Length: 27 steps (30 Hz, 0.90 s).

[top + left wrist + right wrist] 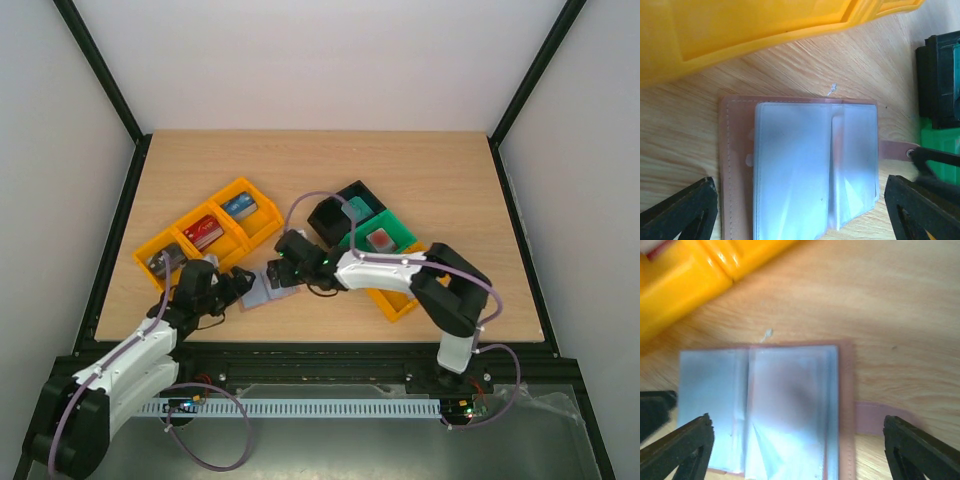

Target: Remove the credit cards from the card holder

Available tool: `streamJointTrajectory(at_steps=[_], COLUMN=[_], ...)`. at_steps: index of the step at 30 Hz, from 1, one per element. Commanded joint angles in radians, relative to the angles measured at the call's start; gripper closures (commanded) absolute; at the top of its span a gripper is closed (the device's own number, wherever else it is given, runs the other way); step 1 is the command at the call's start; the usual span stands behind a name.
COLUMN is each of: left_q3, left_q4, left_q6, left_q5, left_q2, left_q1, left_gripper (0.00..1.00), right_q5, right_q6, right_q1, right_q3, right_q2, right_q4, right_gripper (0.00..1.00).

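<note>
The holder (262, 287) lies open on the desk (320, 160) close to the near edge, left of centre, with its pale blue-grey sleeves facing up and its pink cover flat on the wood. The left gripper (238, 284) hangs over its left side and the right gripper (280, 272) over its right. In both wrist views the jaws stand wide, one finger either side of the holder, gripping nothing. A red card (205, 231) and a blue card (240, 207) sit in the orange bin (142, 265) toward the left edge. A teal card (357, 210) sits in the black bin (325, 215), and a second red card (381, 240) in the green bin (405, 232) just right of centre.
</note>
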Motion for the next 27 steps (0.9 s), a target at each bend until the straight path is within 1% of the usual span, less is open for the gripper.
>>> streamJointTrajectory(at_steps=[1,4,8,9,12,13,16,18,20,21,23,25,27], left_q3=[-0.046,-0.057,-0.066,-0.070,-0.073,-0.076,-0.093,-0.097,-0.099,-0.101,-0.102,-0.102,-0.102], left_q4=[0.082,0.119,0.113,0.113,0.137,0.152,0.205,0.241,0.266,0.278,0.288,0.286,0.281], left_q6=[-0.032,-0.041,-0.058,-0.062,-0.064,-0.062,-0.063,-0.063,-0.063,-0.062,-0.064,-0.065,-0.065], left_q5=[0.024,0.024,0.007,0.004,0.010,0.016,0.028,0.031,0.036,0.038,0.038,0.037,0.033], left_q2=[0.049,0.062,0.059,0.056,0.064,0.067,0.080,0.094,0.103,0.107,0.109,0.110,0.107], left_q1=[-0.006,-0.010,-0.010,-0.010,-0.010,-0.010,-0.020,-0.033,-0.042,-0.045,-0.049,-0.050,-0.049], left_gripper=[0.09,0.11,0.12,0.12,0.15,0.15,0.16,0.17,0.19,0.21,0.26,0.35,0.52], right_q5=[-0.111,-0.165,-0.232,-0.250,-0.291,-0.308,-0.408,-0.478,-0.513,-0.515,-0.513,-0.511,-0.514], right_q6=[0.007,0.012,0.025,0.031,0.037,0.036,0.051,0.073,0.091,0.094,0.096,0.093,0.088], right_q1=[-0.074,-0.102,-0.127,-0.128,-0.130,-0.130,-0.130,-0.129,-0.129,-0.129,-0.129,-0.130,-0.130], right_q3=[-0.067,-0.090,-0.118,-0.121,-0.113,-0.117,-0.157,-0.178,-0.189,-0.190,-0.188,-0.185,-0.186], right_q2=[-0.109,-0.078,-0.046,-0.035,0.023,0.033,0.041,0.042,0.041,0.039,0.038,0.034,0.028], right_q4=[0.052,0.070,0.129,0.146,0.145,0.152,0.228,0.312,0.360,0.370,0.377,0.378,0.376], right_gripper=[0.16,0.24,0.41,0.42,0.55,0.58,0.65,0.72,0.77,0.78,0.79,0.80,0.80])
